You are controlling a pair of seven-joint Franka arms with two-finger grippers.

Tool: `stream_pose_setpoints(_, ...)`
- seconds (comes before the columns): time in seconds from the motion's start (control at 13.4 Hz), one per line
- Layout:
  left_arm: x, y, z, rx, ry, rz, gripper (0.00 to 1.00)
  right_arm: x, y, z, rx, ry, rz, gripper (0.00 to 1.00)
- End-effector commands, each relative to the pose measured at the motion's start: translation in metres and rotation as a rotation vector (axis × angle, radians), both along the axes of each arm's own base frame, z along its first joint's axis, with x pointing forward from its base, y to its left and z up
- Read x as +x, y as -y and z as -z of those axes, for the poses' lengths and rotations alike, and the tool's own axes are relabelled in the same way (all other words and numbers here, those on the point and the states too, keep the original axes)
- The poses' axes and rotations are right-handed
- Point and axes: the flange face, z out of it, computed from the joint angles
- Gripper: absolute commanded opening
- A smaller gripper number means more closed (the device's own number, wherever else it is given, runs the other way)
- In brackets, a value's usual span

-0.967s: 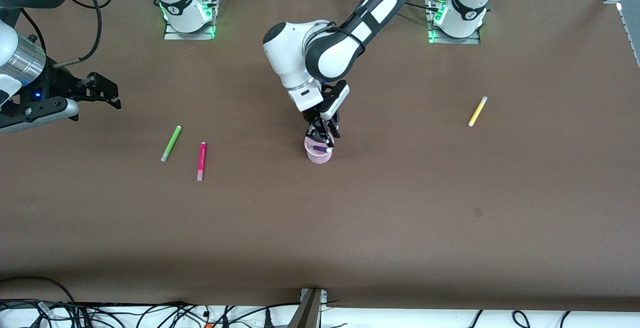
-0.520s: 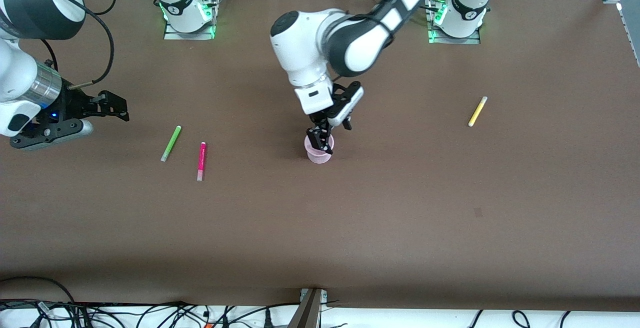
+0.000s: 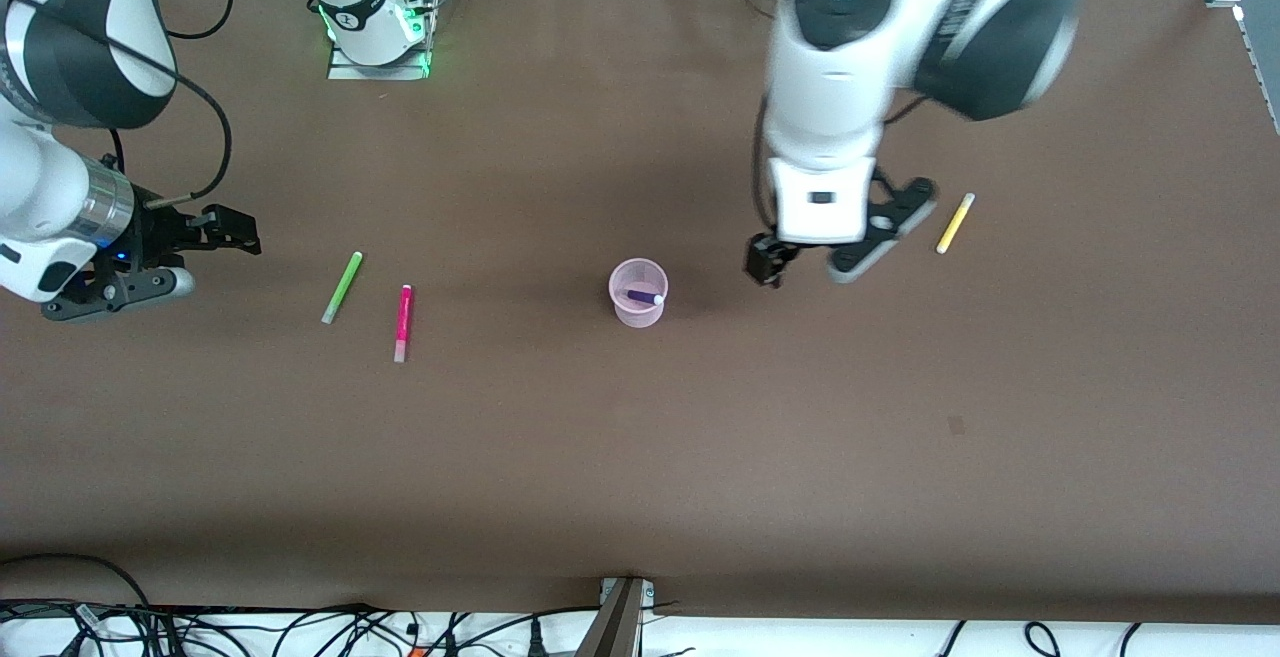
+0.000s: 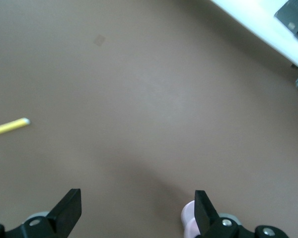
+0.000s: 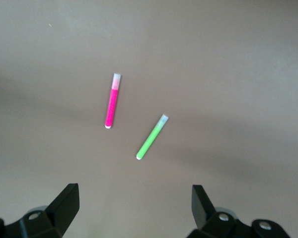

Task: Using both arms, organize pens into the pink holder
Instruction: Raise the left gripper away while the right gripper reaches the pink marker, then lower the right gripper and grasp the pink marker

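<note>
one pen down, three to go — from my seat at the controls, the purple pen (image 3: 645, 296) lies inside the pink holder (image 3: 637, 317), which stands mid-table with nothing touching it. the left gripper (image 3: 775, 265) hangs over bare table between the holder and the yellow pen (image 3: 955, 223), its jaws released and empty; in its wrist view the fingers stand wide with only brown table between them, the holder's edge showing by one finger and the yellow pen off to the side. the right gripper (image 3: 240, 231) hovers over the right arm's end of the table, jaws also spread and holding nothing, with the green pen (image 3: 342, 287) and the magenta pen (image 3: 403, 322) lying flat just beside each other, near it but apart from it — both sit plainly in its wrist view. i judge the job about a quarter done: yellow looks like the left arm's next pick, green and magenta fall to the right arm, and each has yet to be carried to the holder.
</note>
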Motion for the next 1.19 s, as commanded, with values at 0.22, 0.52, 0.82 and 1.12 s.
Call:
stream_pose_setpoints(0.22,0.02,-0.177,-0.046,-0.111,-0.117,0.371,1.0,-0.01,-0.022,0.102,0.067,-0.018,0.096,1.0)
stream_pose_setpoints(0.52,0.029,-0.275,-0.017,-0.136,-0.186,0.661,1.0,-0.033,-0.063,0.177,0.051,0.002,0.189,0.99)
stream_pose_setpoints(0.82,0.03,-0.322,0.007,-0.151,-0.193,0.769,1.0,-0.044,-0.081,0.231,0.022,-0.003,0.236,0.97)
stream_pose_setpoints(1.12,0.022,-0.32,0.015,-0.144,-0.117,0.754,1.0,-0.054,-0.095,0.285,0.041,0.01,0.255,0.89)
